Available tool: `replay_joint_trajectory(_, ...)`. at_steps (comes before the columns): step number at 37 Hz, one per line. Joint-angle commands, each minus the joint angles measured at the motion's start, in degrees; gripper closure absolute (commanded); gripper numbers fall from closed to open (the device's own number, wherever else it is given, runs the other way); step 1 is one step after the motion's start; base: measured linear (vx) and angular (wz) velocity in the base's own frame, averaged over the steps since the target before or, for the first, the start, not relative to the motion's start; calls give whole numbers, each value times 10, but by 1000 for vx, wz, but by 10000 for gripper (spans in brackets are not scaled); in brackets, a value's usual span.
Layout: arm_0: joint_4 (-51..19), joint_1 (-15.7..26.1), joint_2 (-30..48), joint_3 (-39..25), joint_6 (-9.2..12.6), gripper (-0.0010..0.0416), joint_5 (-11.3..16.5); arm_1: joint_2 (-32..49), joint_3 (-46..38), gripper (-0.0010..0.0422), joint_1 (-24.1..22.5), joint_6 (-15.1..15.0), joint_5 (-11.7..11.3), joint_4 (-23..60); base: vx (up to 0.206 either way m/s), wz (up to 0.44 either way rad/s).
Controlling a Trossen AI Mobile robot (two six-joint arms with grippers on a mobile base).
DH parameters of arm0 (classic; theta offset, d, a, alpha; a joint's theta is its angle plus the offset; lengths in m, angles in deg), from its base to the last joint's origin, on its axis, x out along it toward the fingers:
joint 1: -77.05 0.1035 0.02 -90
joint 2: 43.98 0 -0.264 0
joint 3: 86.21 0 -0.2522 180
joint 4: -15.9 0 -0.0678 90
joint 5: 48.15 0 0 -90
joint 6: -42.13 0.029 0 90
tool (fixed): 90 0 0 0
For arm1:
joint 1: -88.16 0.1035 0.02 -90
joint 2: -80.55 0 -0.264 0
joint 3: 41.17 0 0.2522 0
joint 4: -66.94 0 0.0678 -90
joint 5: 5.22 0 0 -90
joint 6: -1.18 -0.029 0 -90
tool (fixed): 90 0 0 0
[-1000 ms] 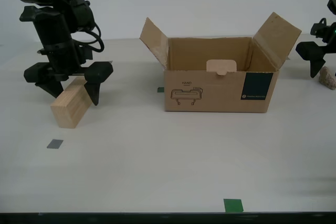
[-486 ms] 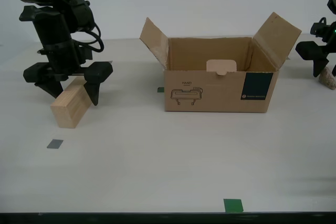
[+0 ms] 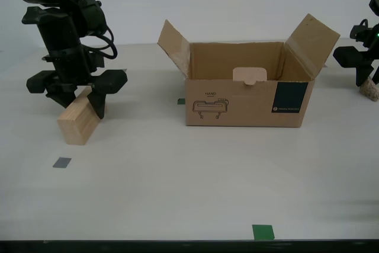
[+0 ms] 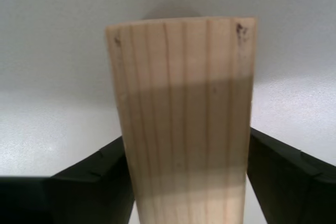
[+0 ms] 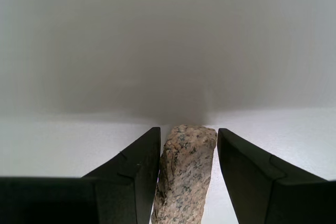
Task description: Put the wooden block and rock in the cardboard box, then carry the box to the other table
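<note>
Even, bright, diffuse light fills the exterior view; the white tabletop [image 3: 189, 182] shows no hard glare, and shadows are faint. A soft shadow sits under the cardboard box [image 3: 246, 102] along its near edge, and the box's interior is slightly darker toward its far wall. The exterior view is fairly sharp, with mild softness at the far edges. In the second wrist view a soft-edged band of shade crosses the wooden block [image 4: 184, 119], whose grain is crisp. In the first wrist view the rock [image 5: 185, 174] is sharp while the far background is a blurred grey gradient.
</note>
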Motion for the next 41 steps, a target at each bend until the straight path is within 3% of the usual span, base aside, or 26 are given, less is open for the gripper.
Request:
replay_joint_trajectory(1, 1, 0, 0, 0, -1, 236, -1, 0, 0, 210, 0, 0, -1, 0, 0, 0)
replay_joint_trajectory(11, 2, 1, 0, 0, -1, 163, -1, 0, 0, 293, 0, 3, -1, -2, 0, 0)
replay_joint_trajectory(18, 1, 1, 0, 0, -1, 156, -1, 0, 0, 379, 0, 7, -1, -3, 0, 0)
replay_joint_trajectory(21, 1, 1, 0, 0, -1, 176, -1, 0, 0, 418, 0, 9, -1, -3, 0, 0)
replay_joint_trajectory(38, 2, 2, 0, 0, 10, 406, 10, 0, 0, 413, 0, 24, -1, -4, 0, 0)
replay_joint_trajectory(41, 2, 2, 0, 0, 11, 402, 15, 0, 0, 413, 0, 24, -1, -4, 0, 0)
